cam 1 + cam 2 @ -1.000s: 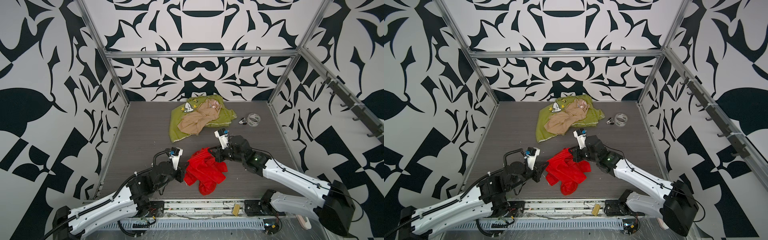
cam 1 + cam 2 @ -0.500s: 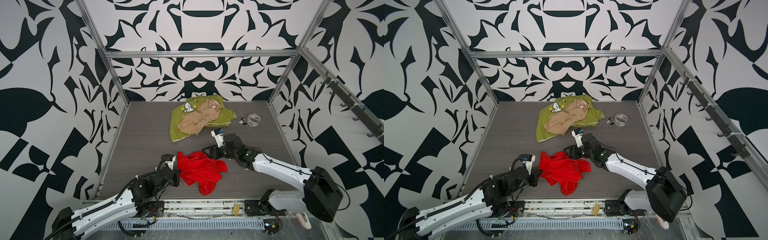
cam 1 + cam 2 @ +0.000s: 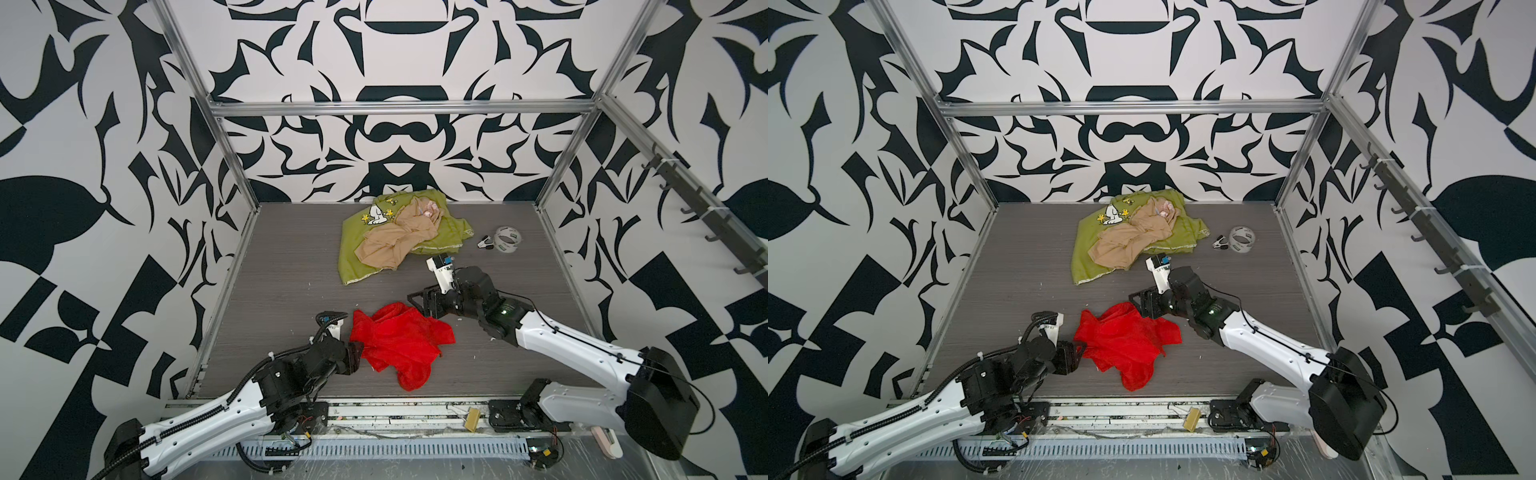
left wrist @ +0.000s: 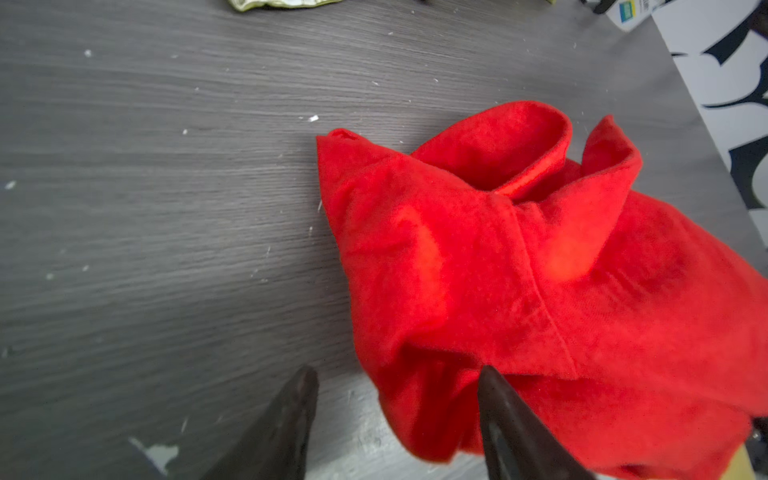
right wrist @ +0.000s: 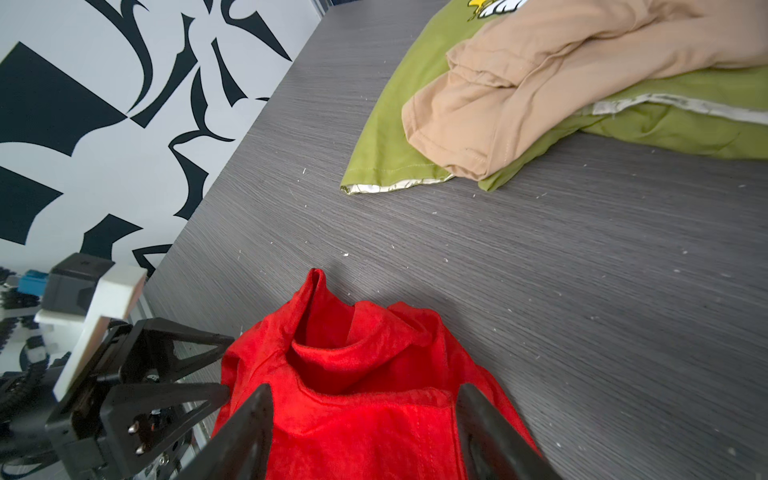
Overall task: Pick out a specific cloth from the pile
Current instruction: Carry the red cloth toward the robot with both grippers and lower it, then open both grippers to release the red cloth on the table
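Nearest the front edge, the left gripper [image 3: 358, 356] sits low over the dark wood-grain table [image 3: 291, 270], at the left edge of the red cloth [image 3: 399, 345]. In the left wrist view its two black fingers [image 4: 299, 399] stand clearly apart. One tip is over the cloth's hem and the other over bare table, and nothing is pinched between them. I cannot tell whether the tip over the hem touches the fabric.

The red cloth lies crumpled on the table between the two grippers in both top views, well apart from the pile. It has a raised fold at its far side and a tail trailing toward the front rail.

At the cloth's far right corner is the right gripper [image 3: 419, 305], pointing back toward the left arm. The right wrist view shows its fingers [image 5: 257, 415] spread wide, with the cloth's edge lying between them on the table – not clamped. The left gripper's open jaws show in that same view, just beside the cloth.

Farther back lies the pile: an olive-green cloth [image 3: 353, 257] with a white cartoon dog print [image 3: 376, 214] near its far edge, spread flat, and a tan-beige cloth [image 3: 390, 245] bunched on top of it. To the right of the pile, near the right wall, a roll of clear tape [image 3: 508, 239] stands beside a small black object [image 3: 484, 242] too small to identify.
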`<state>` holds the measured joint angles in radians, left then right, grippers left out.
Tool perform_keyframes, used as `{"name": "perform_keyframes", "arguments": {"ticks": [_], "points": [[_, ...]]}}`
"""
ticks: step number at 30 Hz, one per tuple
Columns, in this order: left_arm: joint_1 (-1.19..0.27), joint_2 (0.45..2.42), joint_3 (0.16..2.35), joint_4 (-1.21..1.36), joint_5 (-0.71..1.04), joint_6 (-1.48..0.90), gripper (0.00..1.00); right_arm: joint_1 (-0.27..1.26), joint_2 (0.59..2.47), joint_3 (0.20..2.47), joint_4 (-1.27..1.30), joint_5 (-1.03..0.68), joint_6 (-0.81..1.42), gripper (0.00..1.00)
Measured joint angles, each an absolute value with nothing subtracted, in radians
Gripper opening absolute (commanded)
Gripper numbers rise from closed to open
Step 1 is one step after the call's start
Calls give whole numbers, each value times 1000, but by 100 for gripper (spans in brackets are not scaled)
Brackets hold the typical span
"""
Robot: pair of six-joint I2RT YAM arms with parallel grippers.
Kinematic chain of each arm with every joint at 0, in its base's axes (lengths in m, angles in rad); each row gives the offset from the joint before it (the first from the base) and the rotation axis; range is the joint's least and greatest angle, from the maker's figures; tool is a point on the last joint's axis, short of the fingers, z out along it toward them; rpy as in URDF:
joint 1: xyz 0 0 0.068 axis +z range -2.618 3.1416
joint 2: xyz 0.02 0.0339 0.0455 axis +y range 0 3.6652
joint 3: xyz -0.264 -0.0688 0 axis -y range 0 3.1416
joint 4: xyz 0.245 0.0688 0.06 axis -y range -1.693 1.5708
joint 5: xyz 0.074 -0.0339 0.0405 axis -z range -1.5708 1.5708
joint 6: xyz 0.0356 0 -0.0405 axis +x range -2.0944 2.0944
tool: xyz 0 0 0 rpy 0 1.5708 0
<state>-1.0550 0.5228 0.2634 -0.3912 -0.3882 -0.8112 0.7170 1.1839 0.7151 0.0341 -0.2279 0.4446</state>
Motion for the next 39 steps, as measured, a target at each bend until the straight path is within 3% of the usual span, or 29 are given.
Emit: {"name": "perform_keyframes", "arguments": {"ticks": [6,13,16,21,26,33,39], "points": [[-1055,486,319,-385,-390,-773,71,717,1133,713,12,-208,421,69],[-1055,493,393,-361,-442,-673,92,717,1047,664,8,-75,356,66],[-1055,503,427,-355,-478,-623,97,711,1013,646,9,0,318,65],[-1043,552,478,-336,-496,-540,99,687,994,638,6,60,260,61],[-1033,666,516,-293,-409,-507,99,699,1019,638,-16,-27,201,57],[-1032,868,516,-179,-242,-517,96,848,1044,571,-44,-46,165,62],[-1032,952,452,-65,-175,-546,97,1005,1065,496,-18,38,154,63]]}}
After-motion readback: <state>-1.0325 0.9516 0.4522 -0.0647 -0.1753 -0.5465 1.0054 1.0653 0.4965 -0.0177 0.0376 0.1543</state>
